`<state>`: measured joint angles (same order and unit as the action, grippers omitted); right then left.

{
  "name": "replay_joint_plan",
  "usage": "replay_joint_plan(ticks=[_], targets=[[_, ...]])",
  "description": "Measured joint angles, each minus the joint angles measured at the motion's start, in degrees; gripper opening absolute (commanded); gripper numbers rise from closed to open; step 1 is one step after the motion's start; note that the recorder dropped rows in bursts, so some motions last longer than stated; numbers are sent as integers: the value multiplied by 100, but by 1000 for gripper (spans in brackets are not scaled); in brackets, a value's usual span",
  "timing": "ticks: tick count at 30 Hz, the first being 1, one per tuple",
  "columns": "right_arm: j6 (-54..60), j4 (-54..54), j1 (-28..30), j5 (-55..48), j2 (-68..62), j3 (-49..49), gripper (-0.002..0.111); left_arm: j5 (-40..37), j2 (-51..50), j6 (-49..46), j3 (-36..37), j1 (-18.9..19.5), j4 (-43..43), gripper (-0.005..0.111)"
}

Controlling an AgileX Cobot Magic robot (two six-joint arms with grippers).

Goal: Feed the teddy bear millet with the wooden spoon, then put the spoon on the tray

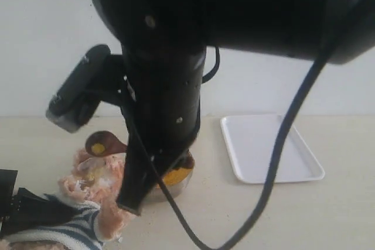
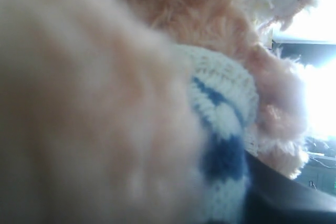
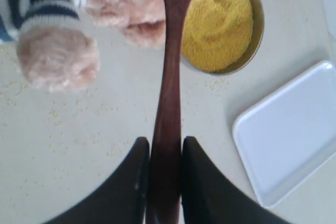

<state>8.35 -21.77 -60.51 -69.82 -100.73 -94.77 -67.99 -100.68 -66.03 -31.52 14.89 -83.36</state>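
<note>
My pale surface (image 1: 340, 215) holds the white tray (image 1: 263, 144) on the right. The teddy bear (image 1: 94, 182) lies on the left. My left pincer (image 1: 26, 209) is right against the bear, but I cannot tell if it grips. The metal bowl (image 3: 258, 24) of millet (image 3: 218, 19) sits just beside the bear. My right pincer (image 3: 165, 148) is clamped on the wooden spoon (image 3: 169, 77). The spoon's tip, with a little millet on it, is at the bear's face.

teddy bear (image 1: 94, 188) front left; millet (image 3: 218, 22) in bowl (image 3: 257, 35) beside it; tray (image 1: 263, 144) right; wooden spoon (image 1: 102, 143) above bear
</note>
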Motion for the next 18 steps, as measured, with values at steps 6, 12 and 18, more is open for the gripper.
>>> replay_joint_plan(ticks=[6, 12, 18], targets=[[-129, -83, -4, 192, 0, 796, 0, 0, 0, 0, 0, 0, -43, 4], [-424, -217, -56, 941, 0, 1232, 0, 0, 0, 0, 0, 0, -108, 4], [-835, -909, -479, 1084, 0, 1355, 0, 0, 0, -64, 0, 0, -250, 4]])
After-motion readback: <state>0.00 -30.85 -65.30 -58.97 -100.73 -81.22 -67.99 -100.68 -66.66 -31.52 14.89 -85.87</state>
